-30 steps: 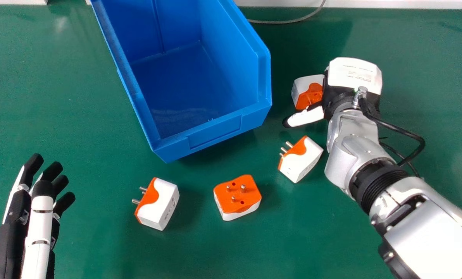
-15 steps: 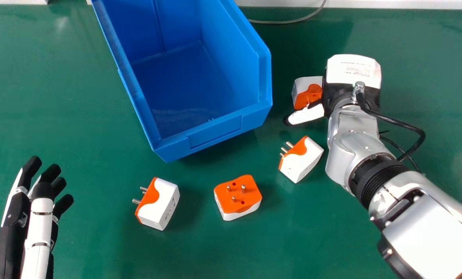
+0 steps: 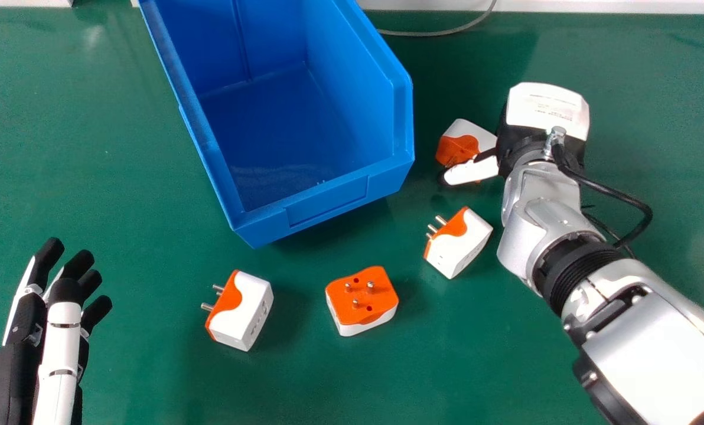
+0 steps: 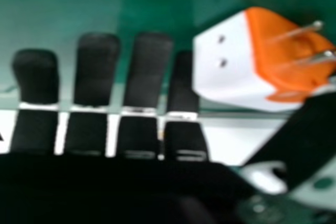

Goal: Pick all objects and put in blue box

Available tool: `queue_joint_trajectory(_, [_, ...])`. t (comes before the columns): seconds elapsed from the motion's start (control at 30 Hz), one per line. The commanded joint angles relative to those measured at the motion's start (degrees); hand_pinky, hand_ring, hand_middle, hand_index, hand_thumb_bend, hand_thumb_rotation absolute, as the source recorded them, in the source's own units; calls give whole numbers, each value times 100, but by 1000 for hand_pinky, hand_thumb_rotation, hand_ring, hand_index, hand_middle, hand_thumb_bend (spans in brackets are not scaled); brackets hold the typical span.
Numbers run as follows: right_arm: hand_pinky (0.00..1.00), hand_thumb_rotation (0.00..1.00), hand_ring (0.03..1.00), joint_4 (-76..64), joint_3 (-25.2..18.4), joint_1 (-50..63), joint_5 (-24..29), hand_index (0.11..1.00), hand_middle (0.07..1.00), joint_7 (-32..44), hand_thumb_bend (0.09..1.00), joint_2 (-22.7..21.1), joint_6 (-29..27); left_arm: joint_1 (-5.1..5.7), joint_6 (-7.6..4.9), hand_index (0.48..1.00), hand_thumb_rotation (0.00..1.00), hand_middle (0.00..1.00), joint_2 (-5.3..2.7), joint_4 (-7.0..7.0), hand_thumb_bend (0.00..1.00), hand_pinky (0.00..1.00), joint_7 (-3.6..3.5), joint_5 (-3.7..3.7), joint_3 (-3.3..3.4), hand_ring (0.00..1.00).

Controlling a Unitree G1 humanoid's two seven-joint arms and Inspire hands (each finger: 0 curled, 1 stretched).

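The bench [image 3: 151, 378] has a smooth green top with a soft sheen. Beyond its far edge, a white strip [image 3: 612, 6] runs along the right, and a white surface [image 3: 21, 3] shows at the far left. A thin grey cable [image 3: 423, 34] curves over the far edge. Pale glare spots the far left

one blue box [image 3: 327, 204], four orange-and-white plug adapters [image 3: 362, 295], three of those off the box's front end, one near its right wall, one grey cable [image 3: 446, 33] by its far right side, one green tabletop [image 3: 104, 177] under it
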Motion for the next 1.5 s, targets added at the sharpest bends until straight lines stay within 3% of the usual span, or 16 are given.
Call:
queue_joint_trajectory(0.0, [188,559,267,15,14,-281,-28,524,339,-60,728,-6,34,66,-109,909,736,885,-5,-78,469,863,24,33,16,887])
queue_joint_trajectory(0.1, [165,572,242,4,30,-266,-41,491,313,-67,723,-34,-52,75,-120,909,739,883,-12,-81,472,860,19,48,11,885])
queue_joint_trajectory(0.17, [148,589,219,17,52,-277,-51,601,300,-18,712,-39,-50,72,-139,910,741,883,-14,-73,478,861,1,34,7,885])
queue_joint_trajectory(0.23, [145,601,217,1,43,-273,-30,613,299,-20,708,-43,-54,67,-144,911,741,884,-21,-61,474,863,1,36,7,886])
queue_joint_trajectory(0.37, [145,605,223,-25,-10,-251,9,585,305,-76,704,-56,-106,53,-178,910,740,884,-21,-19,467,862,-8,43,16,885])
queue_joint_trajectory(0.5, [155,611,234,-43,-82,-259,53,554,316,-116,709,-36,-72,77,-135,909,741,883,-31,-73,463,859,17,55,4,884])
queue_joint_trajectory(0.77, [162,610,244,-77,34,-221,-53,530,324,-143,726,-48,-109,106,-136,910,739,883,-36,-69,459,859,-13,1,8,884])
queue_joint_trajectory(0.93, [144,594,218,-94,14,-185,-25,516,298,-155,723,-80,-257,150,-88,912,738,884,-42,-169,464,859,14,15,-4,885])
queue_joint_trajectory(1.17, [112,465,178,-129,-154,-48,79,499,256,-576,733,-65,-567,176,-117,914,740,886,-9,-144,454,862,-25,-27,37,887])
queue_joint_trajectory(1.3, [87,326,149,-126,18,62,-112,485,225,-721,662,-145,-803,178,-128,914,737,887,22,-138,447,865,-106,-163,57,889])
queue_joint_trajectory(1.33, [95,260,158,-110,41,82,-128,485,273,-786,635,-161,-852,173,-124,914,734,888,39,-124,448,867,-142,-216,65,890])
queue_joint_trajectory(1.37, [95,260,158,-95,79,98,-159,485,273,-840,635,-178,-893,169,-113,914,734,888,47,-124,448,867,-154,-239,72,890])
queue_joint_trajectory(1.43, [109,166,172,-75,205,119,-267,485,344,-887,596,-225,-973,164,-91,915,728,889,54,-144,450,873,-154,-246,86,893])
queue_joint_trajectory(1.47, [109,166,172,-100,161,136,-210,485,344,-907,596,-249,-1061,160,-78,915,728,889,61,-149,450,873,-154,-248,92,893])
